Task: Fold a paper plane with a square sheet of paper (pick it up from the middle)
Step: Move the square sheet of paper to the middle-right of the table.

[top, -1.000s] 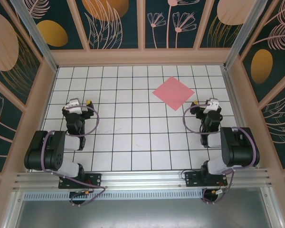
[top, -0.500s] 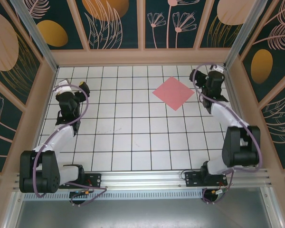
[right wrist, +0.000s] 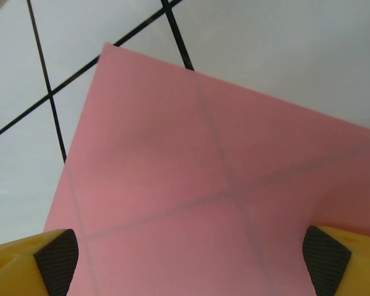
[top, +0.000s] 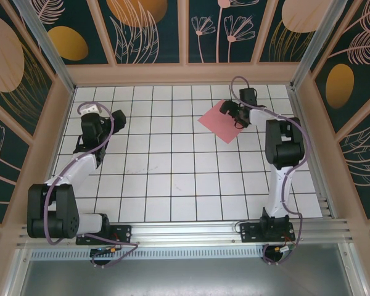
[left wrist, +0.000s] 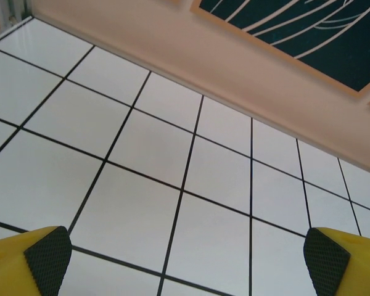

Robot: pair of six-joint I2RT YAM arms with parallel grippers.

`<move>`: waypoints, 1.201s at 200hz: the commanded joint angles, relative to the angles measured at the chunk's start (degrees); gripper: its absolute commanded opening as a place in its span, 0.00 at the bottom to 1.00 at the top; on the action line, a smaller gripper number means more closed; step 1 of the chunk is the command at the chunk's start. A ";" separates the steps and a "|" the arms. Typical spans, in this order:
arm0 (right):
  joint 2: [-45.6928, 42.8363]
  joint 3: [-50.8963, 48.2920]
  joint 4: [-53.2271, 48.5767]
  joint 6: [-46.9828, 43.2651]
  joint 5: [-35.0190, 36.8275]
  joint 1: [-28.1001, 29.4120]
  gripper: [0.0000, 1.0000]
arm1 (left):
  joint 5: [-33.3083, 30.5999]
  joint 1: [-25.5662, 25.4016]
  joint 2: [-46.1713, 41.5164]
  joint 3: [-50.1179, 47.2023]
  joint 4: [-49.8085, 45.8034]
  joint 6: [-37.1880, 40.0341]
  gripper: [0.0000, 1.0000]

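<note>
The square sheet of paper is plain pink and lies flat, with no folds, on the white grid floor at the back right, turned like a diamond. My right gripper hangs over the sheet's upper right part, pointing left. In the right wrist view the sheet spreads under the open right gripper, and the grid lines show through the paper. Nothing sits between its black pads. My left gripper is at the back left, far from the sheet. It stands open over bare tiles.
Beige walls with dark floral panels close the floor in on three sides, and the back wall's base is near the left gripper. The right arm's elbow stands just right of the sheet. The floor is white tiles with black lines.
Both arms unfolded from near their bases toward the back. The right gripper then swung left from the back right corner to above the sheet. The left gripper shifted slightly right.
</note>
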 commanded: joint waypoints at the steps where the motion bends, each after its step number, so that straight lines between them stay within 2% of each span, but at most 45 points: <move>1: 2.08 3.33 -5.24 2.44 -0.06 0.52 0.96 | 1.43 0.35 0.25 1.82 -1.28 -1.21 0.98; 27: 2.99 2.89 -8.79 4.09 1.14 0.75 0.96 | 0.93 0.38 0.25 2.23 -2.53 -1.49 0.98; 56: 0.64 -2.52 -14.30 6.66 3.92 1.97 0.94 | -0.06 0.35 0.40 2.43 -3.56 -1.74 0.99; 91: -11.50 -21.14 -13.56 15.55 3.67 6.41 0.94 | -0.47 0.35 0.61 2.62 -4.78 -1.19 0.99; 109: -19.29 -31.26 -12.02 22.61 3.55 10.85 0.94 | -0.20 0.35 0.77 2.91 -5.34 -0.86 0.99; 126: -24.56 -35.38 -12.30 26.25 2.96 15.26 0.94 | 0.42 0.35 0.83 2.98 -5.32 -0.64 0.99; 144: -28.30 -33.05 -15.68 24.25 5.03 16.24 0.94 | 0.64 0.35 0.87 3.10 -5.20 -1.05 0.99; 169: -29.58 -25.26 -16.82 12.60 7.97 16.45 0.94 | 1.65 0.35 1.04 3.00 -5.12 -1.60 0.98; 195: -23.73 -18.20 -16.20 4.12 2.72 17.32 0.93 | 2.40 0.34 0.86 2.83 -5.42 -2.20 0.99; 217: -18.45 -13.55 -13.82 2.58 -0.48 17.84 0.92 | 3.08 0.35 0.60 2.32 -5.52 -2.87 0.98; 240: -12.15 -6.64 -14.44 1.96 -0.15 17.88 0.92 | 4.42 0.35 0.61 2.21 -6.02 -3.78 0.99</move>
